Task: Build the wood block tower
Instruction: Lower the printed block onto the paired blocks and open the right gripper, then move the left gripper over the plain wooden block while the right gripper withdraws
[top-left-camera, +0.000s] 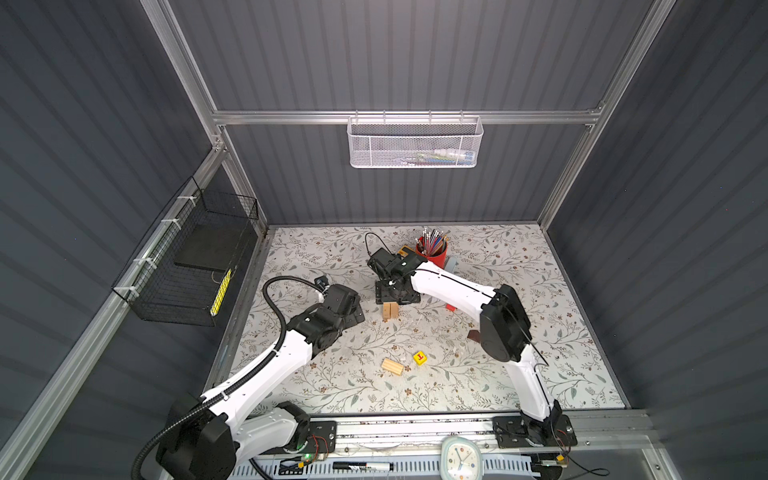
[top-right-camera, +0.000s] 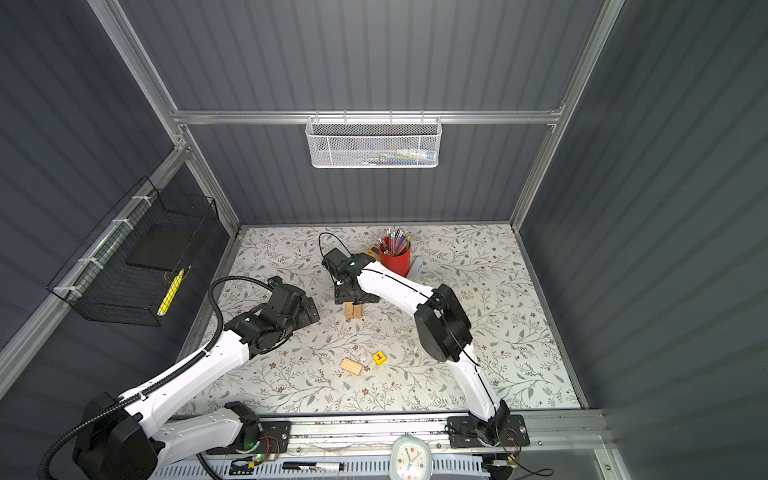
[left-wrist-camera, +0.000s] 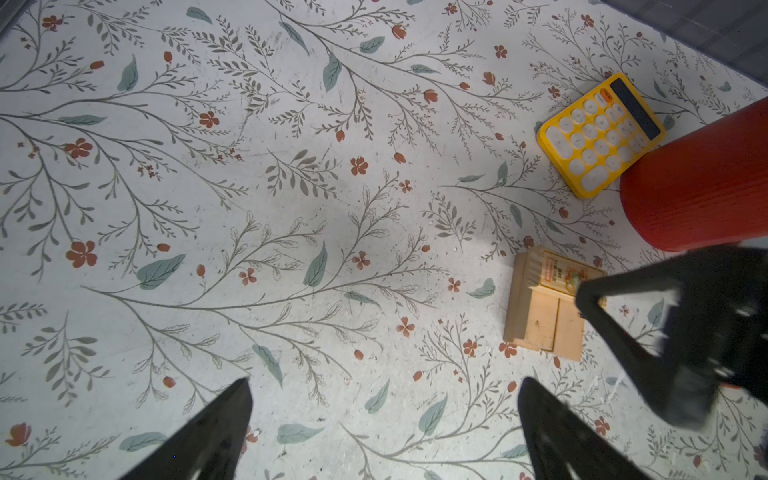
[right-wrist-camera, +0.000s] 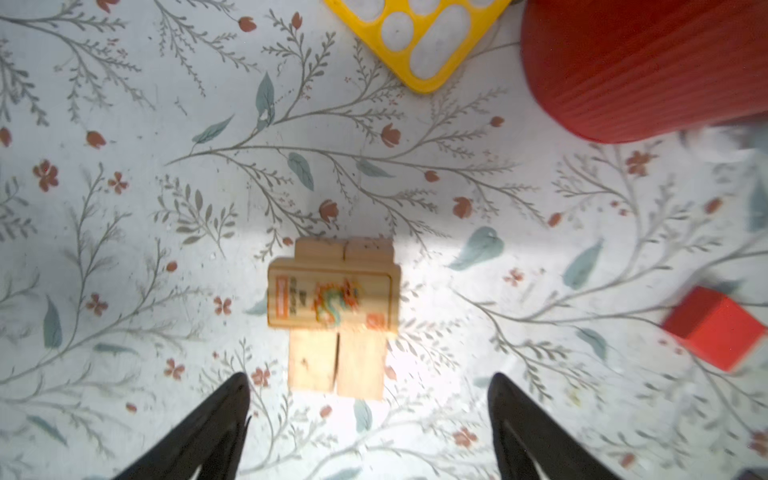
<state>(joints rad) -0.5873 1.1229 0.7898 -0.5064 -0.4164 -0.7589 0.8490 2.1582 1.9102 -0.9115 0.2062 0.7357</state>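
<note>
Wood tower (right-wrist-camera: 332, 299) — (seemingly) beneath right gripper (right-wrist-camera: 370, 376).

Inside a robot test cell, a lab rig: grey ribbed wall panels (top-left-camera: 374, 54) in a bare aluminium frame (top-left-camera: 270, 117) box in the floral-printed tabletop (top-left-camera: 519, 270) where I work. Behind that tabletop hangs a white perforated metal basket (top-left-camera: 415, 145); to its left, a black wire basket (top-left-camera: 166, 299); along its front edge, an aluminium rail (top-left-camera: 415, 428) carries my white-and-black arms (top-left-camera: 266, 374).
</note>
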